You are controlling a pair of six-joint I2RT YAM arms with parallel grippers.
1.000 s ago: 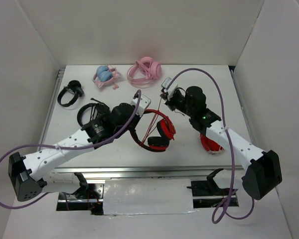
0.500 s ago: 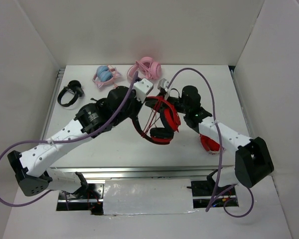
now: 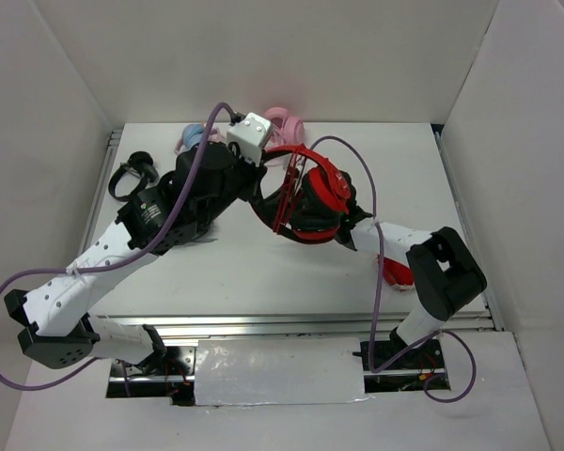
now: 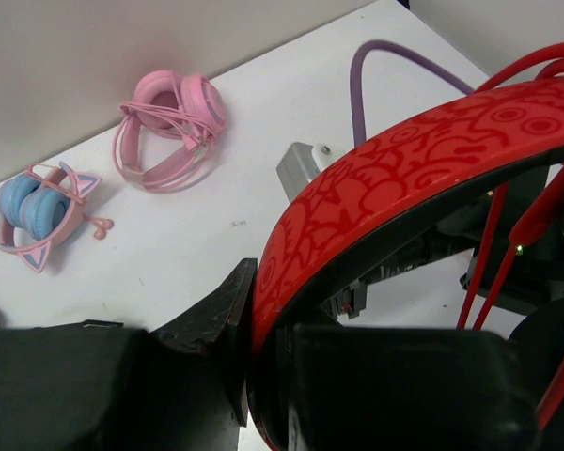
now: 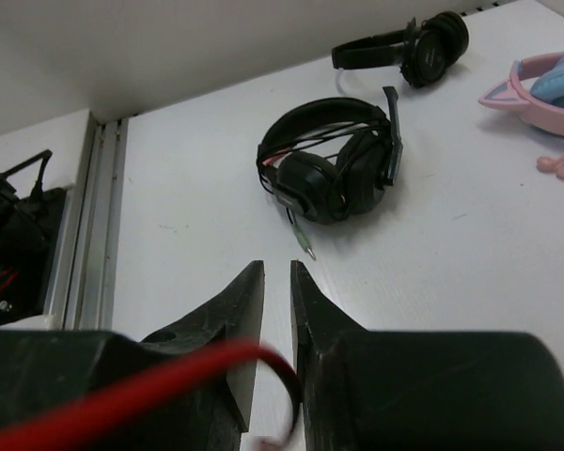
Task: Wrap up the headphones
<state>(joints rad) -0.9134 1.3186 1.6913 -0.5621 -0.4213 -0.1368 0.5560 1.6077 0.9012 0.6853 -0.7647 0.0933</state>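
Top view: the headphones [image 3: 312, 183] are held up off the surface [image 3: 244, 272], far of centre, between the two arms. From above we cannot make out either claw clearly, so we rely on the wrist views.

Left wrist view: the left claw [image 4: 263, 334] is clamped tight on the red headband, one finger on either side, with the black lining on the band's inner face. Strands of red cable [image 4: 489, 249] run down at the right. The band carries a darker pattern of circles and scrolls, and we cannot read any of it as lettering. Beyond, near the far wall, lie a pink pair [image 4: 169, 127] and a blue pair [image 4: 39, 211] with cat ears.

Right wrist view: the jaws of the right claw [image 5: 275, 282] stand a narrow gap apart. The cable crosses one finger and curls into the gap low in the picture. We cannot tell whether it is pinched. Only this view shows a black headset [image 5: 331, 158] with a mic boom. A smaller black pair [image 5: 423, 42] lies beyond it.

Only the top view shows a red pair [image 3: 399, 272], at the right of the surface beside the right arm.
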